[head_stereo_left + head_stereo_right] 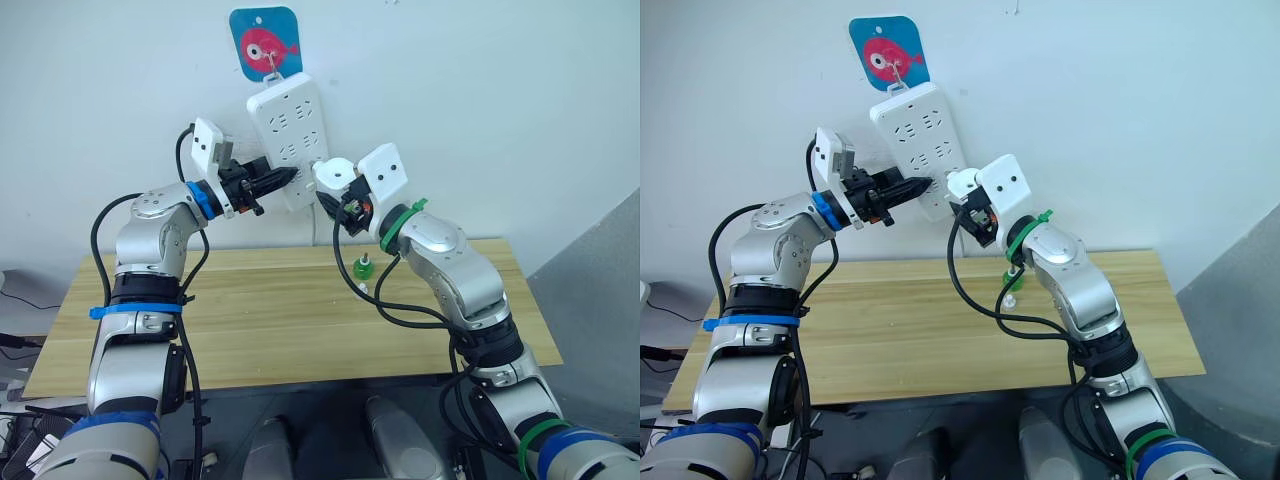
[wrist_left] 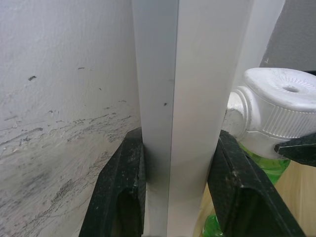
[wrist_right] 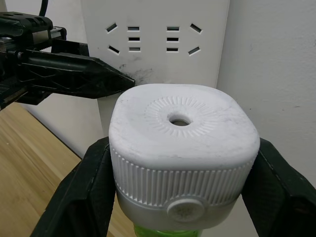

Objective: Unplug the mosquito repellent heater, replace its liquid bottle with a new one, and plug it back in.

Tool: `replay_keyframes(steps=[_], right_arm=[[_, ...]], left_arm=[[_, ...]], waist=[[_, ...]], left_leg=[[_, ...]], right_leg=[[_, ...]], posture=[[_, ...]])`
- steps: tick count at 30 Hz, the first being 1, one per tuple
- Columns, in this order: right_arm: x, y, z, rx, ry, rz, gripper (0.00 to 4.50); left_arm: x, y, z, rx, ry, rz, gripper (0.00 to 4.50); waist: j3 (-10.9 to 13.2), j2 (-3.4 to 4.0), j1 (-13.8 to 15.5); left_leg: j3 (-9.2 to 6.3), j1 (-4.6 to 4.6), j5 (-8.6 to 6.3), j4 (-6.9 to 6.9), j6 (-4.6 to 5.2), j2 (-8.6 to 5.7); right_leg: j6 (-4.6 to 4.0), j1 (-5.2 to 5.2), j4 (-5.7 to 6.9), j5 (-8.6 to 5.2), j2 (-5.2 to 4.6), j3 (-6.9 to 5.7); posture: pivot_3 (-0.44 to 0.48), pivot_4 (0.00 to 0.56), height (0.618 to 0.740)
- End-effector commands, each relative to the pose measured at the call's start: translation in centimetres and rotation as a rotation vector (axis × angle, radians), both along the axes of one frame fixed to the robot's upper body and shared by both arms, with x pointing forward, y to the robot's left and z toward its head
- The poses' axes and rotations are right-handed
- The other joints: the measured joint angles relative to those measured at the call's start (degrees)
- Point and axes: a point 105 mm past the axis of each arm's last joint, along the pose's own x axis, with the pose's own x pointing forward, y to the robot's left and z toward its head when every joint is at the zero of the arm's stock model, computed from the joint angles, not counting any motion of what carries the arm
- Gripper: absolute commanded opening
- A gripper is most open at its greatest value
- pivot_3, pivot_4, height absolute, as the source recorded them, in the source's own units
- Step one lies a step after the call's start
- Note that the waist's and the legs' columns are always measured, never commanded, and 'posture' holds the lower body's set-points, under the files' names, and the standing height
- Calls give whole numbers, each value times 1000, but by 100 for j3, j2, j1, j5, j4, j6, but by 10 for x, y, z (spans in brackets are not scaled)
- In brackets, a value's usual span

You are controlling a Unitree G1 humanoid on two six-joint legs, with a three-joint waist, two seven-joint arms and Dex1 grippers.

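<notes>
Heater (image 3: 183,148) with green bottle (image 2: 261,160) clamped in right hand (image 1: 335,205).

At the top centre of the frame you see a white power strip (image 1: 290,135) hanging on the wall below a blue fish plaque (image 1: 265,42). Your left gripper (image 1: 285,178) reaches in from the left, its black fingers at the strip's left edge. Your right gripper (image 1: 335,200) holds the mosquito repellent heater (image 1: 335,172) against the strip's lower right corner. Lower down, a green bottle (image 1: 364,266) stands on the wooden table (image 1: 270,320).
</notes>
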Motion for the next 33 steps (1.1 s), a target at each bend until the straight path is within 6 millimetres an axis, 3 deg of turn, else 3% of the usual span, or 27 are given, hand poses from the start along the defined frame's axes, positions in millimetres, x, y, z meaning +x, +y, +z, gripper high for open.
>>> replay_keyframes(steps=[1, 15, 26, 33], right_arm=[[-4, 0, 12, 17, -40, -3, 3054], [-2, -4, 9, 10, -26, -20, 3053], [-14, -9, 18, 51, -22, 5, 3053], [-12, -3, 16, 44, -16, 3, 3053]], left_arm=[[0, 5, 1, 15, -5, 30, 1338], [-1, 4, 1, 11, 0, 25, 1338], [-1, 6, -1, 22, 0, 29, 1338], [-2, 4, -2, 21, 2, 21, 1338]], waist=[[0, 0, 0], [0, 0, -3], [0, 0, 1], [0, 0, -3]], left_leg=[[0, 0, 0, 0, 0, 0], [0, 0, 0, 0, 0, 0], [-1, 0, 0, -3, 0, 0], [-1, 0, 0, -5, 0, 0]], right_leg=[[0, 0, 0, 0, 0, 0], [2, 0, 0, -1, 0, 1], [2, 0, -2, -1, 0, 0], [2, 0, -3, -1, 0, 0]], posture=[[-231, 197, 740], [-230, 199, 740], [-225, 198, 740], [-230, 194, 740]])
